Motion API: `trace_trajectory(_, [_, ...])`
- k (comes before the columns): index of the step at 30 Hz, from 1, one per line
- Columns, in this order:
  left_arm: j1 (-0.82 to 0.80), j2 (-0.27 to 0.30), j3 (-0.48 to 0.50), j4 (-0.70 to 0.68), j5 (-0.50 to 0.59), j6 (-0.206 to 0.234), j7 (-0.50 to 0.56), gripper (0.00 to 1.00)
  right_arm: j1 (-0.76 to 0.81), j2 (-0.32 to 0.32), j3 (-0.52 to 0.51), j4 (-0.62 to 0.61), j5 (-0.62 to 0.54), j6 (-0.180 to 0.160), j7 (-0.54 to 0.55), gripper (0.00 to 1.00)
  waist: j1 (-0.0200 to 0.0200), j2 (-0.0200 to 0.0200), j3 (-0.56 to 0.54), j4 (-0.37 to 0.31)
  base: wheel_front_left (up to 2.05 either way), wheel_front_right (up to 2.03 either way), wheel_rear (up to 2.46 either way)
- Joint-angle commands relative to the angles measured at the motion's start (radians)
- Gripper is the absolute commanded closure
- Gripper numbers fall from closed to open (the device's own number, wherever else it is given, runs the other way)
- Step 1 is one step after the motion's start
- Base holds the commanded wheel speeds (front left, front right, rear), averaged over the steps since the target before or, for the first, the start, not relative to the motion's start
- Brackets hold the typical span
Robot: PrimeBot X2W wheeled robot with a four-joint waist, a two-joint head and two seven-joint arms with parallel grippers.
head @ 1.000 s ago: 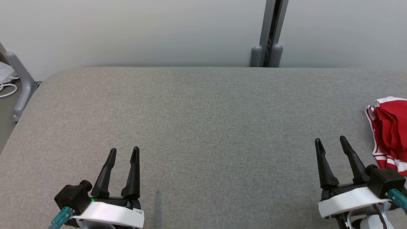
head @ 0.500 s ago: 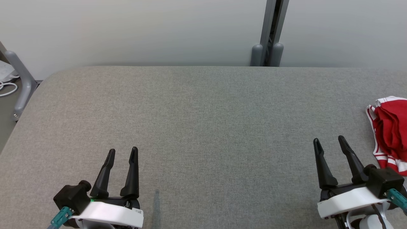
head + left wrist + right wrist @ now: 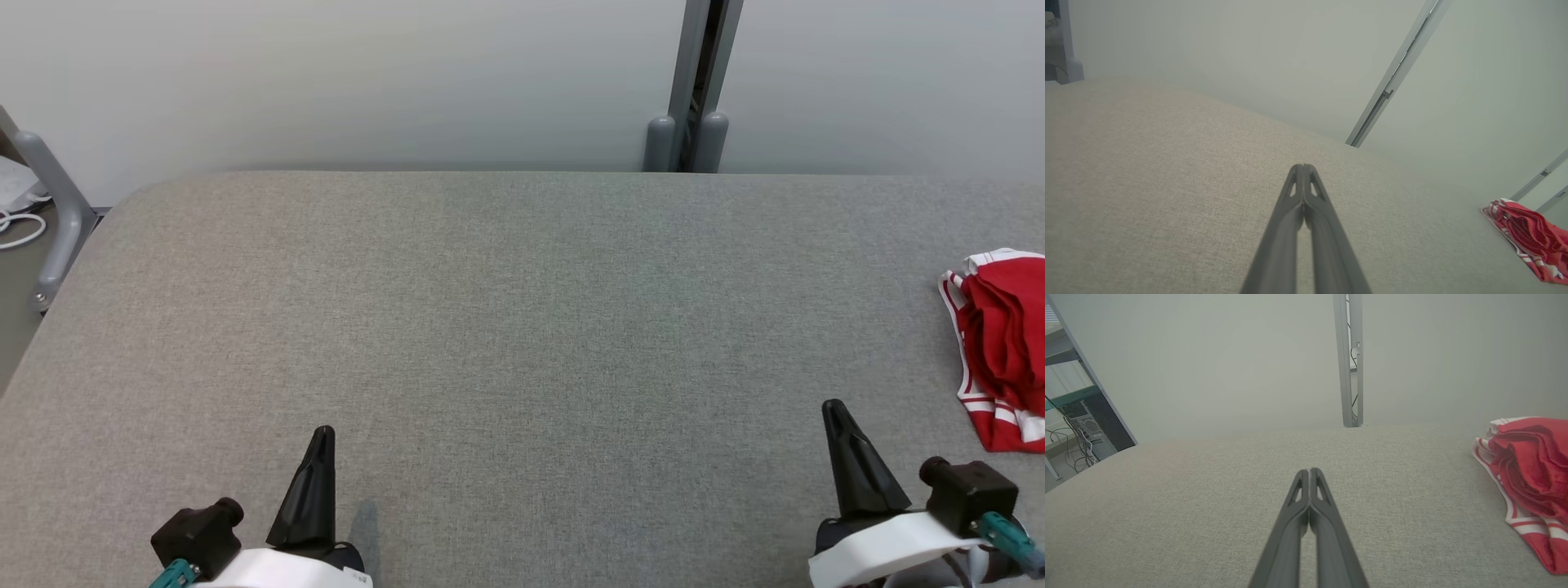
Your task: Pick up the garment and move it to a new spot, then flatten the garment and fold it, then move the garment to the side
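- Garment [image 3: 1004, 343] of red cloth with white stripes lies crumpled at the right edge of the table [image 3: 522, 310]; the border of the head view cuts off part of it.
- Its red part is bunched in several folds, and a white-striped hem runs along its left and near sides.
- The table is covered with grey woven fabric, and its far left corner is rounded.
- The left gripper [image 3: 324, 433] is low over the near left part of the table and points away from the robot. Its two fingers are pressed together with the tips touching and nothing between them, as the left wrist view shows clearly.
- The right gripper [image 3: 833, 406] is over the near right part of the table. Its fingers are also pressed together and hold nothing.
- The garment lies near the right gripper, to its right and a little farther from the robot, and does not touch it.
- Behind the table stands a pale wall [image 3: 326, 82] with a grey post [image 3: 694, 82] rising against it.
- Beside the far left corner there is a grey tube [image 3: 49, 204], and a white cable [image 3: 16, 233] lies on the floor.
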Motion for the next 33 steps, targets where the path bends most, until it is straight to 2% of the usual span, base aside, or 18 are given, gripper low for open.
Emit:
trace_trajectory(1, [-0.026, 0.002, 0.002, -0.012, -0.031, -0.001, 0.004, 1.00, -0.020, -0.006, -0.016, -0.015, 0.035, 0.000, 0.012, 1.00, 0.0000, -0.0001, 0.000, -0.001, 0.00, 0.00, 0.00])
trace_trajectory(33, [-0.164, 0.006, -0.001, 0.082, -0.472, -0.020, 0.097, 1.00, -0.065, 0.004, -0.183, 0.003, 0.529, 0.000, 0.193, 1.00, 0.0000, -0.0001, -0.010, -0.032, 0.00, 0.00, 0.00])
